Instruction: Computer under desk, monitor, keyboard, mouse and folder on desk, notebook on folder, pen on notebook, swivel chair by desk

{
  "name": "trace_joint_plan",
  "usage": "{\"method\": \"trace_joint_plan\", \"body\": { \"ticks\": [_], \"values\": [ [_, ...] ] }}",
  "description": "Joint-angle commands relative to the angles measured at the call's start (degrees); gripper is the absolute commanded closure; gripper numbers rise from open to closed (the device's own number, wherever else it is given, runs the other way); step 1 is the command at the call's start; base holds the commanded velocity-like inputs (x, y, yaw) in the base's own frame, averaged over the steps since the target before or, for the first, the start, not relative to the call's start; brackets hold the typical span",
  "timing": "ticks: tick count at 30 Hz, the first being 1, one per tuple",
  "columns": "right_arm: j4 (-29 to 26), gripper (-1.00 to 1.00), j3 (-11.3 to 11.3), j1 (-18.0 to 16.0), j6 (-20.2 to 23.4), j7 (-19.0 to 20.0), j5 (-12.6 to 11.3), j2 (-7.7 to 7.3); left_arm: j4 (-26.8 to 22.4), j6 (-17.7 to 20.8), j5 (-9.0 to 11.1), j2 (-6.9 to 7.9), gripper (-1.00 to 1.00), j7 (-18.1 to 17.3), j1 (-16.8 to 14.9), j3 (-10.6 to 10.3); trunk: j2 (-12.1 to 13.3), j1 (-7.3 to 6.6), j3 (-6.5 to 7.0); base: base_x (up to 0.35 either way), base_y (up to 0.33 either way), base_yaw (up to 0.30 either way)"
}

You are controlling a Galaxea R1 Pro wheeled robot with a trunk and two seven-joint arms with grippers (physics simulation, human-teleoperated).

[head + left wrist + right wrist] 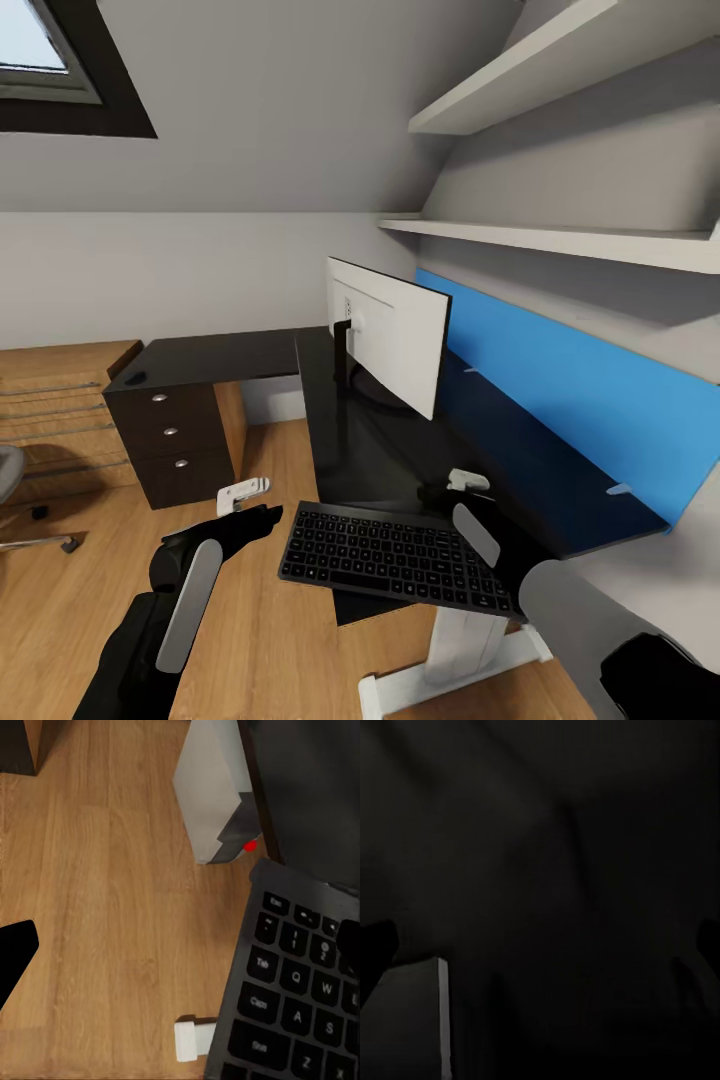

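While the keyboard (400, 556) hangs partly off the front corner of the black desk (350, 440), with its left end out over the wood floor (270, 620), it looks to be only half placed. The right gripper (462, 483) sits at the board's far right edge, its fingers wide apart, not pinching it. The left gripper (243, 493) hovers just off the board's left end, its black fingertips parted and holding nothing. The monitor (395, 340) stands further back on the desk, its pale back toward us.

I'd judge the keyboard light, stiff and thin, so it should slide easily on that glossy top. A hold on its short ends or long edge would suit best; held at one end only, it may tip.
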Motion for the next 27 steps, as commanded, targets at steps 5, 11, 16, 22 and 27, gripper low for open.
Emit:
{"method": "trace_joint_plan", "body": {
  "ticks": [5,11,16,22,27],
  "values": [
    [-0.5,-1.00,0.4,0.0,1.1,-0.5,-0.6,-0.10,-0.1,0.1,0.6,-0.02,-1.00,0.5,0.0,0.0,0.0,-0.03,-0.06,-0.208,0.000,0.000],
    [-0.5,-1.00,0.3,0.0,3.2,-0.6,-0.6,-0.08,-0.1,0.1,0.6,-0.03,-1.00,0.5,0.0,0.0,0.0,-0.03,-0.06,-0.047,0.000,0.000],
    [-0.4,-1.00,0.2,0.0,3.5,-0.6,-0.6,-0.02,-0.1,0.2,0.6,-0.06,-1.00,0.5,0.0,-0.1,0.0,-0.03,-0.06,-0.051,0.000,0.000],
    [-0.4,-1.00,0.2,0.0,3.5,-0.6,-0.6,-0.01,-0.1,0.2,0.6,-0.06,-1.00,0.4,0.0,-0.1,0.0,-0.03,-0.06,-0.171,0.000,0.000],
    [-0.4,-1.00,0.3,0.0,3.5,-0.6,-0.6,-0.01,0.1,0.2,0.6,-0.06,-1.00,0.5,0.0,-0.1,0.0,-0.03,-0.06,-0.066,0.000,0.000]
  ]
}}
